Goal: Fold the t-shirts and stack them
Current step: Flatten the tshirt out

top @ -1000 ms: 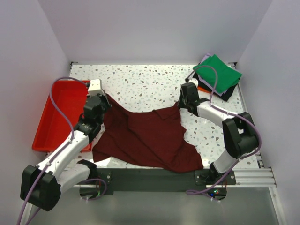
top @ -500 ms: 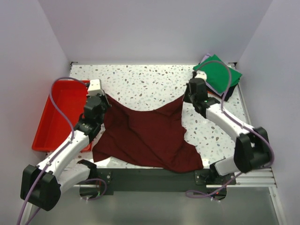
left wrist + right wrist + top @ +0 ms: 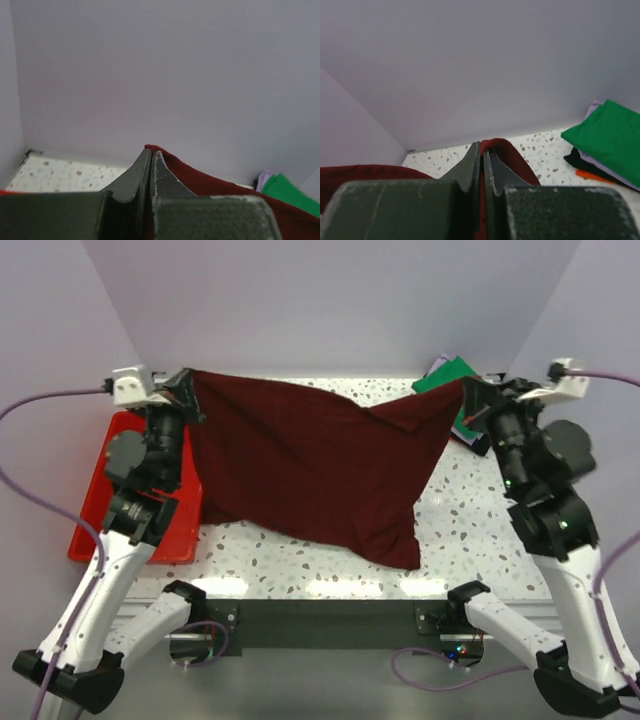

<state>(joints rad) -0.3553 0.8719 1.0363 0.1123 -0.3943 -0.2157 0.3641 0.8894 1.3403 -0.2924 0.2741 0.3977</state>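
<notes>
The large dark maroon t-shirt (image 3: 300, 465) hangs spread between both arms, high above the table, its lower edge drooping toward the near right. My left gripper (image 3: 185, 392) is shut on its upper left corner, and the cloth (image 3: 210, 182) shows beside the closed fingers. My right gripper (image 3: 468, 400) is shut on its upper right corner, with cloth (image 3: 506, 150) pinched between the fingers. A stack of folded shirts sits at the far right corner, bright green (image 3: 445, 375) on top; the right wrist view shows green (image 3: 610, 135), black (image 3: 582, 160), lavender and orange (image 3: 590, 175) layers.
A red plastic tray (image 3: 105, 500) lies at the table's left edge, partly under the left arm. White walls close in the back and both sides. The speckled table (image 3: 470, 530) shows beneath the hanging shirt.
Both arms have risen sharply and spread apart, lifting the maroon shirt off the table and stretching it out in the air. Before, it lay crumpled on the table.
</notes>
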